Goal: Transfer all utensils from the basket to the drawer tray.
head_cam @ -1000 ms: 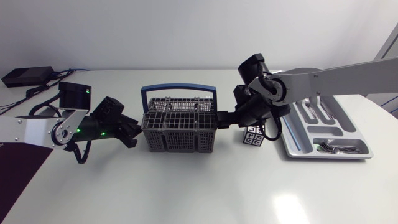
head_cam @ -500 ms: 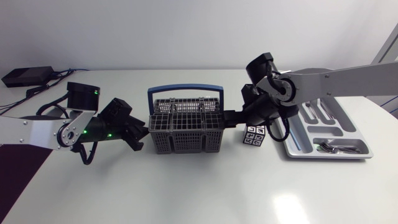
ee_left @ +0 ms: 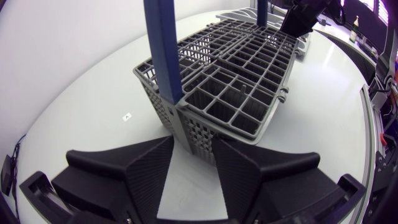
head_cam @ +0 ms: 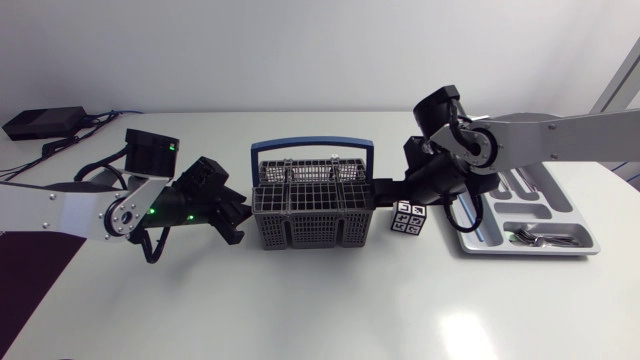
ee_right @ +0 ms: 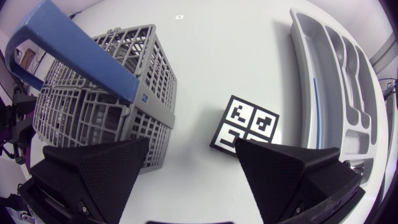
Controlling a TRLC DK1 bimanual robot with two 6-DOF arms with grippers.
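Observation:
The grey wire basket (head_cam: 312, 205) with a blue handle (head_cam: 310, 148) stands mid-table. My left gripper (head_cam: 238, 215) is at its left end; in the left wrist view the gripper (ee_left: 193, 146) is partly open, with the basket's (ee_left: 236, 81) near corner just ahead of its fingers. My right gripper (head_cam: 385, 188) is at the basket's right end, open, and holds nothing; in the right wrist view the basket (ee_right: 106, 93) lies just ahead of one finger. The grey drawer tray (head_cam: 470, 240) lies at the right with utensils (head_cam: 535, 237) in its front compartment. No utensil shows in the basket cells I can see.
A black-and-white marker cube (head_cam: 408, 218) sits between basket and tray, just ahead of my right gripper (ee_right: 193, 149), next to the tray (ee_right: 305, 93). A black box (head_cam: 45, 122) with cables lies at the back left.
The basket has slid to the right toward the tray, with my left gripper following at its left end. My right arm has drawn back to the right by about as much.

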